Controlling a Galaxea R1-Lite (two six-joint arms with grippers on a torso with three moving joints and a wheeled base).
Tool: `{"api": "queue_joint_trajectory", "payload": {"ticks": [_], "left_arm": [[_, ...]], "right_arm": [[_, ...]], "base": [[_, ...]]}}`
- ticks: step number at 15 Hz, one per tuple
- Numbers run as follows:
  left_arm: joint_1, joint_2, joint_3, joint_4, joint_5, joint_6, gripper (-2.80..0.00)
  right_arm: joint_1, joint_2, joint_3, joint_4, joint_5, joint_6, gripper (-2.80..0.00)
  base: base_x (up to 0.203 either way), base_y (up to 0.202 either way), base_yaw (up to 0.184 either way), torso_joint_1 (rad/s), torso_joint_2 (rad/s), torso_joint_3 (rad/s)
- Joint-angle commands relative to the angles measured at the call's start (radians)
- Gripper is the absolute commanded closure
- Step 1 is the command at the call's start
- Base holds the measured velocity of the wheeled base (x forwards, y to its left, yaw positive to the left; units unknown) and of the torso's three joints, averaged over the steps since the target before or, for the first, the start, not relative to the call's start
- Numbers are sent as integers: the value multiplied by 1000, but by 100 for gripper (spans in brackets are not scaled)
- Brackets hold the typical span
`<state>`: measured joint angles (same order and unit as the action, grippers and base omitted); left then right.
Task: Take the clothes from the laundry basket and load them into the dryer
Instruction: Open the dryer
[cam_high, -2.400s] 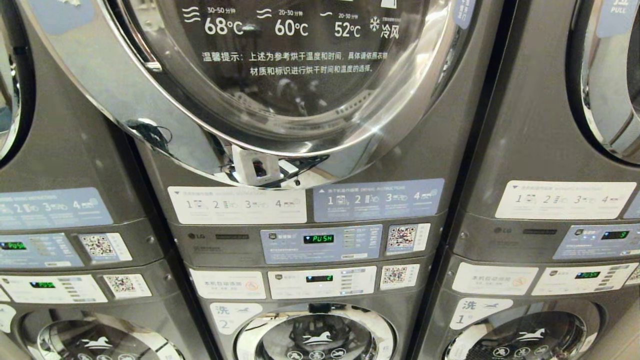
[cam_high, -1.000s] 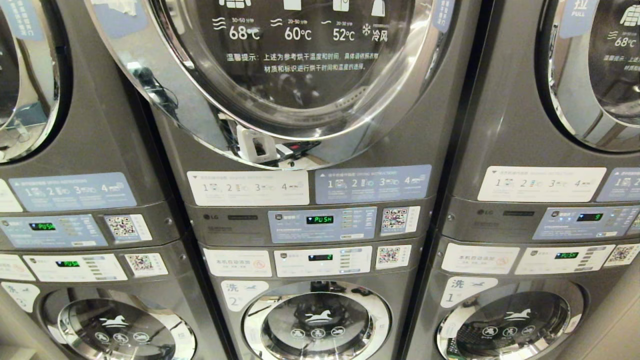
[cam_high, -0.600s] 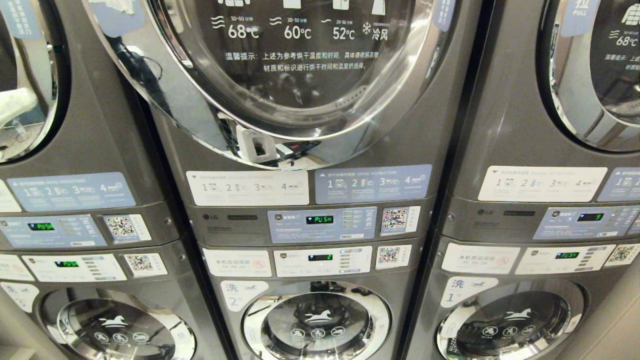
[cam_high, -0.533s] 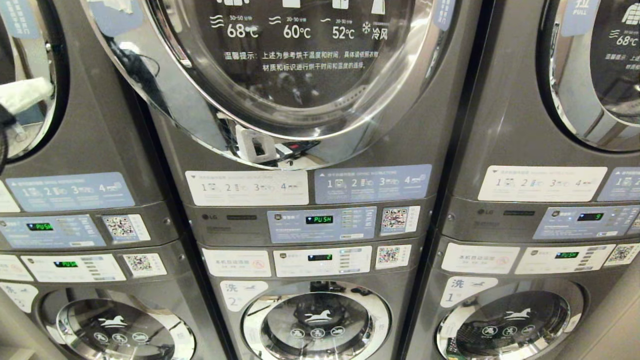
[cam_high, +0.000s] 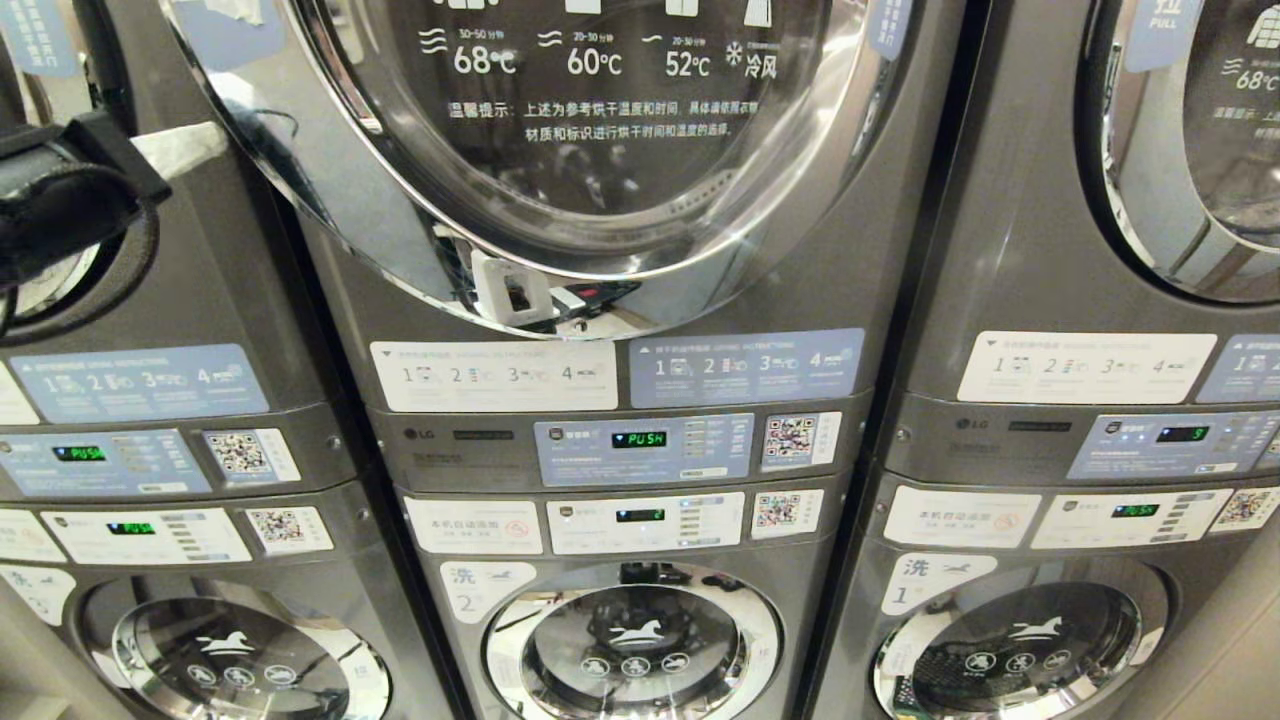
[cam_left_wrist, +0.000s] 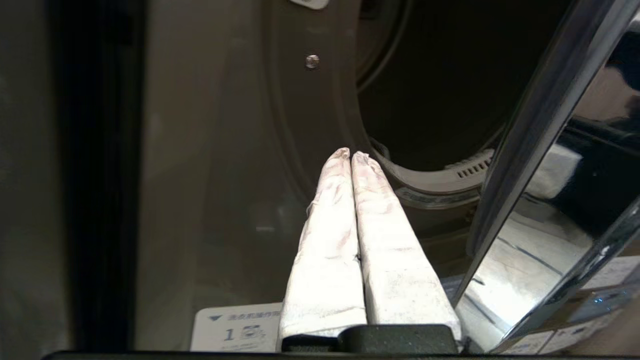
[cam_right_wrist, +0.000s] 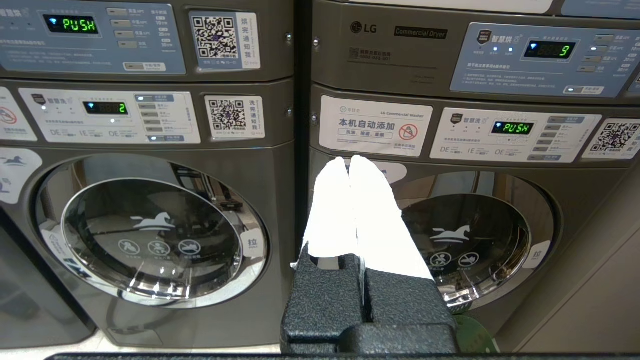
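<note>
The dryer is the upper middle machine; its round chrome door (cam_high: 330, 190) stands swung open toward me. The left wrist view looks past the door's chrome rim (cam_left_wrist: 540, 150) into the dark drum opening (cam_left_wrist: 440, 90). My left gripper (cam_high: 212, 140), fingers wrapped in white, reaches in from the left edge beside the door's left rim. It is shut and empty (cam_left_wrist: 350, 154), with its tips in front of the opening's lower rim. My right gripper (cam_right_wrist: 348, 160) is shut and empty, low down, pointing at the lower washers. The clothes and the laundry basket are out of view.
Stacked grey machines fill the view, with control panels (cam_high: 640, 450) across the middle and shut washer doors (cam_high: 630, 640) below. Neighbouring stacks stand close on both sides. A green edge (cam_right_wrist: 470, 330) shows low by the right washer; I cannot tell what it is.
The view first shifted, so the camera moved. Since then my left arm has risen into the head view from the left edge and moved right toward the open door's rim.
</note>
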<state>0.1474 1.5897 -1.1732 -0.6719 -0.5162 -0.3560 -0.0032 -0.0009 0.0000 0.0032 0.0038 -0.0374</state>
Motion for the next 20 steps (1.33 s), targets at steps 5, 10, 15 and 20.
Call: {"api": "queue_joint_trajectory", "payload": {"ticks": [5, 10, 15, 20], "left_arm": [[-61, 41, -47, -8, -5, 17, 0], [-107, 31, -52, -8, -7, 19, 0], [-158, -61, 2, -4, -7, 19, 0], [-187, -220, 136, 3, -6, 21, 0]], "right_arm": [[0, 1, -2, 0, 2, -2, 0], [0, 1, -2, 0, 2, -4, 0], [0, 1, -2, 1, 4, -4, 0], [0, 1, -2, 0, 4, -4, 0]], "base": [[0, 0, 0, 0, 0, 0], [0, 0, 0, 0, 0, 0], [0, 0, 0, 0, 0, 0], [0, 0, 0, 0, 0, 0]]}}
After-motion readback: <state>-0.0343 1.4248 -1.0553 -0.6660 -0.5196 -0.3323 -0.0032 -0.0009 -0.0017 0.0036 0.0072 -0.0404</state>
